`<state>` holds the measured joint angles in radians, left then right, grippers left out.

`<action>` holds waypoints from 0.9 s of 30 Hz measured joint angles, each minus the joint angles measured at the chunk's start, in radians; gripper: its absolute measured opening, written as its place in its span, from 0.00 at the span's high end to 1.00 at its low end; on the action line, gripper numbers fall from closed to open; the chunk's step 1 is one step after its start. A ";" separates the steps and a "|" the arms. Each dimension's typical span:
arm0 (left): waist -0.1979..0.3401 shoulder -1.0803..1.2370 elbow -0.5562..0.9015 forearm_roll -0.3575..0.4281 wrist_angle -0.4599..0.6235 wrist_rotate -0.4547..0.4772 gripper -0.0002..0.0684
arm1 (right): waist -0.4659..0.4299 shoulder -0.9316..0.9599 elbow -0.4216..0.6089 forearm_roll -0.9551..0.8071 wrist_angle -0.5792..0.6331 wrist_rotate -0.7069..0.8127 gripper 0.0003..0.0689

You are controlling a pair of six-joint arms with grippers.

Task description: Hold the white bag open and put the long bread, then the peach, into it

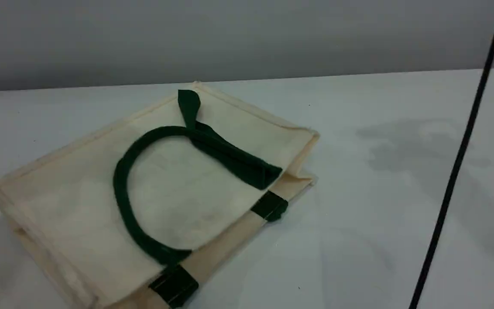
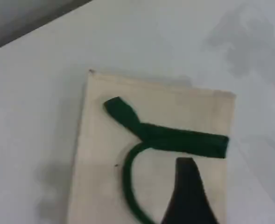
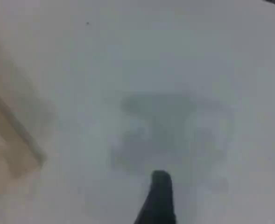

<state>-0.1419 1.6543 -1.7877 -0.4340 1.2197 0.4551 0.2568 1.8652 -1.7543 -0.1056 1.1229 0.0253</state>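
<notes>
Bag (image 1: 79,201) flat on bench (image 1: 358,240), mouth toward right tool (image 3: 159,198) (spread). Left tool (image 2: 187,191) over handle (image 1: 120,189), nearer; spread or pinched, cannot tell.

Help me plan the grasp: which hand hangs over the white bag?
The left hand: its fingertip shows over the white bag and green handle; the right hand faces mostly table.

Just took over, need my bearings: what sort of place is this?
Probably a lab test bench: bare white table, plain grey wall behind it, one white bag lying flat, a black cable hanging across.
</notes>
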 joint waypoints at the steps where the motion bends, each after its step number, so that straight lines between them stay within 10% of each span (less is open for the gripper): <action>1: 0.000 -0.012 0.000 0.018 0.001 -0.006 0.35 | 0.000 -0.019 0.000 0.009 0.012 0.000 0.15; 14: 0.001 -0.287 -0.001 0.298 0.006 -0.214 0.35 | 0.002 -0.342 0.005 0.140 0.102 -0.008 0.22; 27: 0.001 -0.575 0.109 0.276 0.002 -0.280 0.35 | 0.002 -0.807 0.308 0.248 0.101 -0.025 0.22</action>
<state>-0.1412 1.0790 -1.6790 -0.1585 1.2222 0.1751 0.2586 1.0584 -1.4460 0.1428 1.2237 0.0000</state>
